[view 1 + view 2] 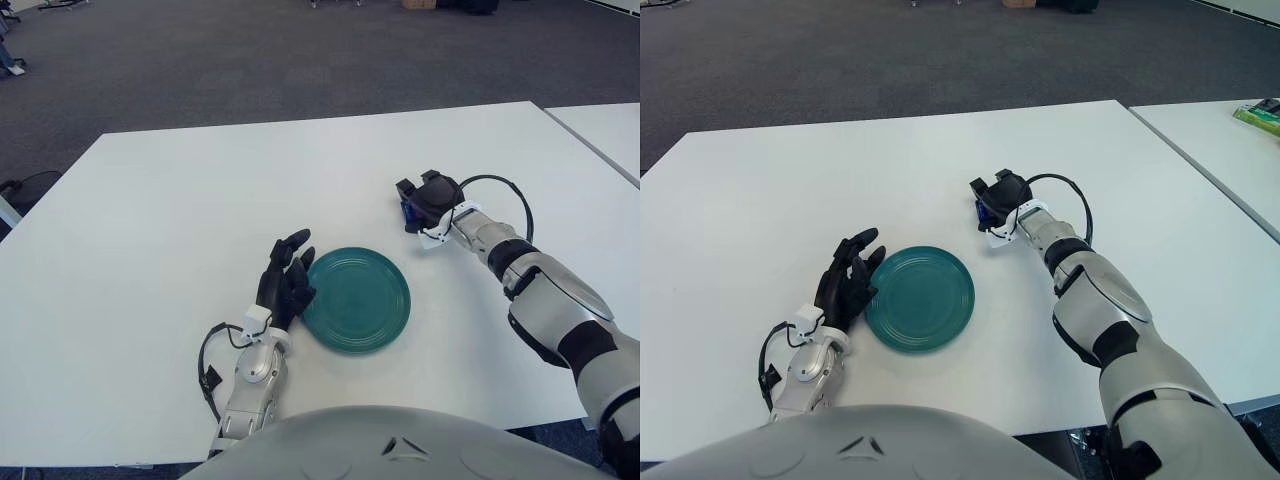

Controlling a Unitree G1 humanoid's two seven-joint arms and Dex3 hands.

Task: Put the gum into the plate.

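Gum (409, 212) in right robot hand (428, 203), beyond teal plate (357, 298).

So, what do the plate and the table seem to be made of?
The plate looks like teal plastic or glazed ceramic: a smooth, slightly shiny face with faint rings. The table looks like white matte laminate, flat and even. The right hand closes on a small blue thing, probably the gum.

Right robot hand (997, 203) is curling round a blue gum pack (985, 212) on the white counter (790, 190), up-right of the green plate (920, 298). Left robot hand (847, 280) is lying w/ fingers spread at the plate's left edge.
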